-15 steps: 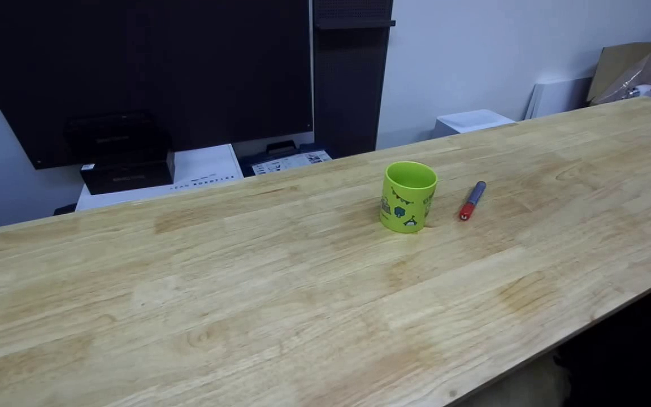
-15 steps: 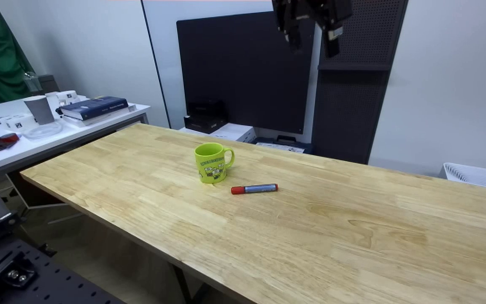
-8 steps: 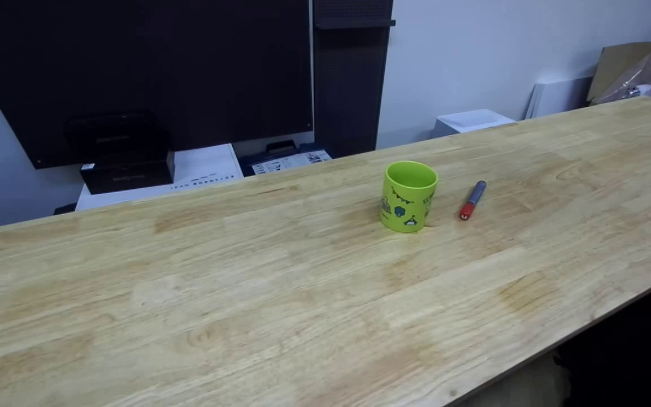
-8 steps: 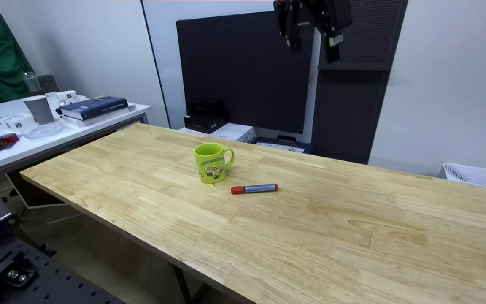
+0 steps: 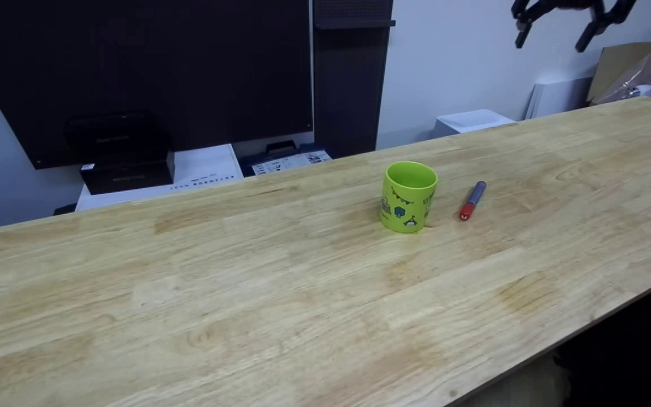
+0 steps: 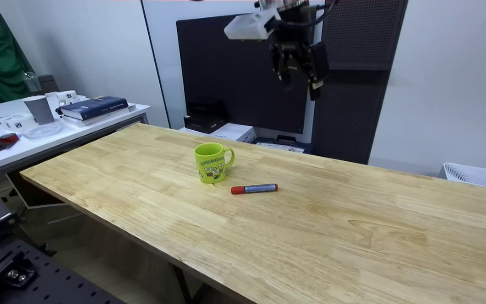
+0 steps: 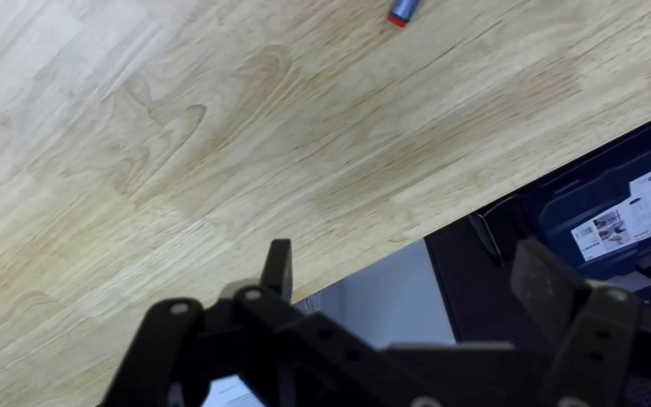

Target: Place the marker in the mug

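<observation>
The lime-green mug stands upright on the wooden table in both exterior views. Its handle shows in an exterior view and points toward the back right there. The marker, red-capped with a bluish-grey barrel, lies flat beside the mug and apart from it. In the wrist view only the marker's red-tipped blue end shows at the top edge; the mug is out of view there. My gripper is open and empty, high above the table, in both exterior views and the wrist view.
The wooden table has its back edge under the gripper in the wrist view. Behind it are dark panels, boxes and a blue case. A white side table holds books, a cup and gloves.
My gripper has come down and a little left in an exterior view, and its fingers have entered the top of the view where they did not show before. The mug and marker have not moved.
</observation>
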Action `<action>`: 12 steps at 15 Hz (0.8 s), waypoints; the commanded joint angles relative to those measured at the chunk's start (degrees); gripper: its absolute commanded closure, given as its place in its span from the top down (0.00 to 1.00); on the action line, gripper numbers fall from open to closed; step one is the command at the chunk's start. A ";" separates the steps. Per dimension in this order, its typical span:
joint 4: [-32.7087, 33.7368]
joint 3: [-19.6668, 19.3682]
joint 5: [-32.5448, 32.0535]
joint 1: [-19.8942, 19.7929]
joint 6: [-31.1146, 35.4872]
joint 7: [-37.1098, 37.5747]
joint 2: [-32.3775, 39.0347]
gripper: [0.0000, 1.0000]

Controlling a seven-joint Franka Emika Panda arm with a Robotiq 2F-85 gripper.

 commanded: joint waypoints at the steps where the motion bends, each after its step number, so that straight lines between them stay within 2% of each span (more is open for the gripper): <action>1: 8.25 -0.27 7.76 3.40 1.74 0.88 10.18 1.00; 6: 15.69 1.77 17.57 6.38 -0.66 0.54 19.36 1.00; 7: 16.61 1.55 18.09 7.07 -3.35 0.86 20.31 1.00; 8: 12.69 0.72 17.56 7.36 0.21 -0.86 17.74 1.00; 12: 15.13 0.90 18.53 7.96 -1.67 -0.66 20.31 1.00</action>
